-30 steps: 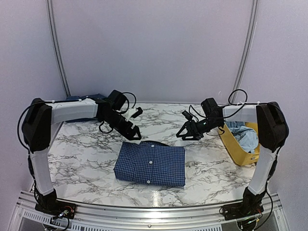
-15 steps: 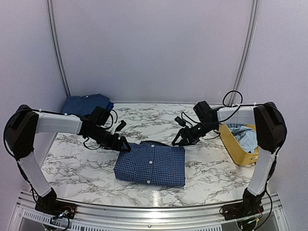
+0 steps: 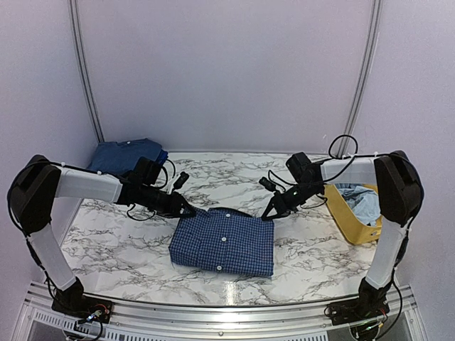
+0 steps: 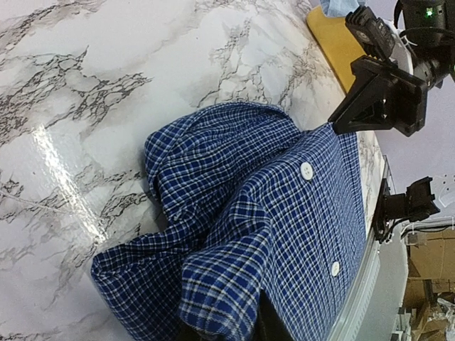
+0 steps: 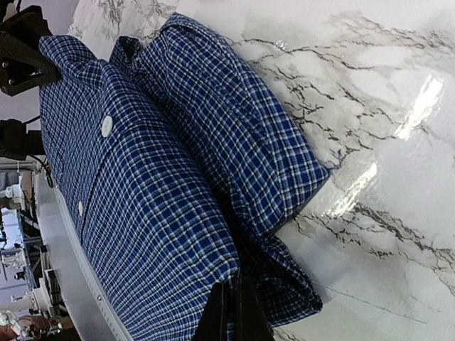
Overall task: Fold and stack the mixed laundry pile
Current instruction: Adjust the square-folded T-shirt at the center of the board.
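The folded check shirt [image 3: 222,241] lies buttons-up at the middle of the marble table [image 3: 117,238]. The left gripper [image 3: 190,212] is clenched on bunched cloth at its 11 o'clock corner. The right gripper [image 3: 269,215] pinches its 1 o'clock corner, jaws tight together. Blue clothes [image 3: 126,153] sit at the table's 10 o'clock, a yellow tub [image 3: 347,215] at 3 o'clock.

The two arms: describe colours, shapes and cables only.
The left arm and right arm match: white tubular links between bulky black joint housings. The left gripper and right gripper are black, with thin black cables looping at the wrists.
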Motion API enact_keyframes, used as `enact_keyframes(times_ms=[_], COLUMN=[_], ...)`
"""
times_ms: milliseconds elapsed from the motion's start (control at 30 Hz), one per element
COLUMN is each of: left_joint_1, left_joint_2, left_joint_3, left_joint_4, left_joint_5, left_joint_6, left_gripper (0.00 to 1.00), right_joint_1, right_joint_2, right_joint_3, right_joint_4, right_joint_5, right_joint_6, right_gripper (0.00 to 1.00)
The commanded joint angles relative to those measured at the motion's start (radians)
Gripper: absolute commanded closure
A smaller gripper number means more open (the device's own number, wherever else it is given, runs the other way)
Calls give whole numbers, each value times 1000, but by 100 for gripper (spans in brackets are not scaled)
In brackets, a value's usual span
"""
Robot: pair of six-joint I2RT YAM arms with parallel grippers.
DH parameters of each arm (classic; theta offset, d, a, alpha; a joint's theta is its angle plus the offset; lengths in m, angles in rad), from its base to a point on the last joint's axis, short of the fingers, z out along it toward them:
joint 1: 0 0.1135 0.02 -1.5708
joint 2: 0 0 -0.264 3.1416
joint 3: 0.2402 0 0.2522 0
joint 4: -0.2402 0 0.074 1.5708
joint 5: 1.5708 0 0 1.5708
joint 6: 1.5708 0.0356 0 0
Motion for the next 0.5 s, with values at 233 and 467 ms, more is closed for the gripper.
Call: enact_keyframes(times_ms=[233, 467], left_joint_1=[2, 4], left_joint_2=[-28, -50], left_joint_3=[-7, -5], left_joint_4=[38, 39], left_joint_5=[26, 24], left_joint_6=[-8, -22], left_gripper=[79, 81], right_joint_1=[1, 8], right_joint_2=[-24, -36], right_joint_3=[-6, -26], right_joint_4=[-22, -44], right_joint_5=[26, 5], right_joint_6=[16, -2], right_gripper=[44, 86])
